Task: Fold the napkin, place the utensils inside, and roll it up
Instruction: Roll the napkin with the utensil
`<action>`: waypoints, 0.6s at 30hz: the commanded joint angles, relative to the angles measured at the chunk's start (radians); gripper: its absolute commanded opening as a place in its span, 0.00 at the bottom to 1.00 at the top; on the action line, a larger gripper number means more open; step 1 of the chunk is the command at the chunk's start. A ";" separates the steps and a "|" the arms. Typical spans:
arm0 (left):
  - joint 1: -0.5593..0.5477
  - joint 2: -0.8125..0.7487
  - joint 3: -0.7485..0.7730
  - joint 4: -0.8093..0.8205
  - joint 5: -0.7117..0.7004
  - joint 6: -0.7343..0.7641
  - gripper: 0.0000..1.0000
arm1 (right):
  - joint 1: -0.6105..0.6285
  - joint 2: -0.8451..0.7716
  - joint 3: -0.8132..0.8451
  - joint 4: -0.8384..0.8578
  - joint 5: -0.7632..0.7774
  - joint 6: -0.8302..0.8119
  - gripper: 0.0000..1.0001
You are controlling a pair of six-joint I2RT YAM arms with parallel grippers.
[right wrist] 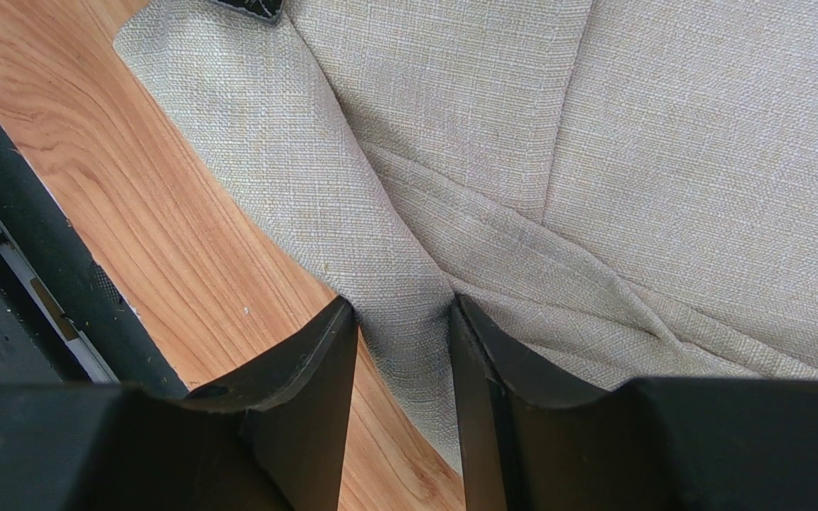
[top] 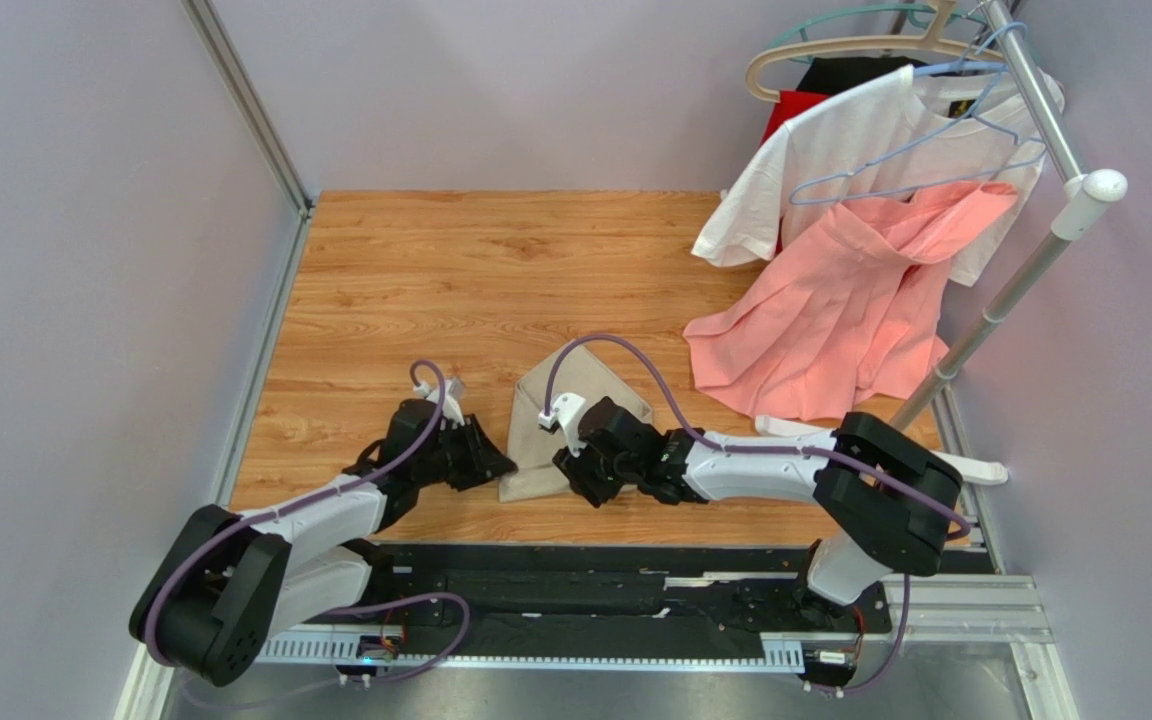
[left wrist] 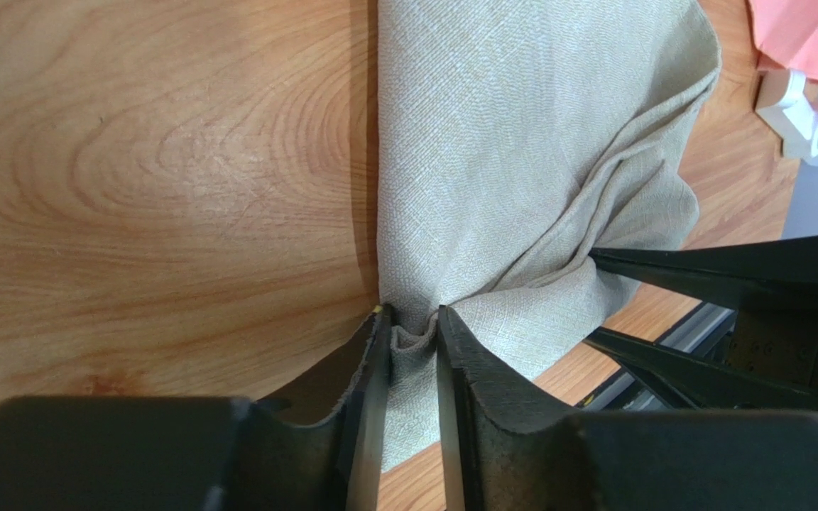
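From above, you see the napkin lying rumpled on the wooden table, close to its near edge, with both arms reaching in low from either side. That view hides the fingertips, so go to the wrist cameras for the grip. The left gripper is nearly closed, its jaws pinching a small bunch of cloth at the napkin's left edge, and creases fan out from that pinch toward the right. The right gripper stands narrow too, with a raised ridge of cloth filling the gap between its jaws (both inner faces touch the fabric). The left wrist view shows the two grippers together: the right one's dark fingers come in from the side, their tips at the cloth's gathered folds, near the left pinch but apart from it. The right wrist view shows a strip of bare wood between the napkin's near edge and the black rail at the table's front. You have open wood to the left and toward the back. On the right, the pink garment drapes onto the table near the napkin's far corner, not touching it, below the white T-shirt.
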 commanded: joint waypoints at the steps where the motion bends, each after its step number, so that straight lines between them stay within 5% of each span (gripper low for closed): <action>1: -0.009 0.014 -0.009 -0.019 -0.022 0.040 0.21 | 0.003 0.053 -0.017 -0.059 -0.055 0.042 0.40; 5: -0.009 0.023 0.031 -0.033 -0.020 0.056 0.00 | 0.003 0.043 -0.014 -0.059 -0.053 0.040 0.42; 18: 0.023 0.337 0.448 -0.441 0.024 0.325 0.00 | 0.038 -0.166 0.020 -0.165 0.151 -0.065 0.54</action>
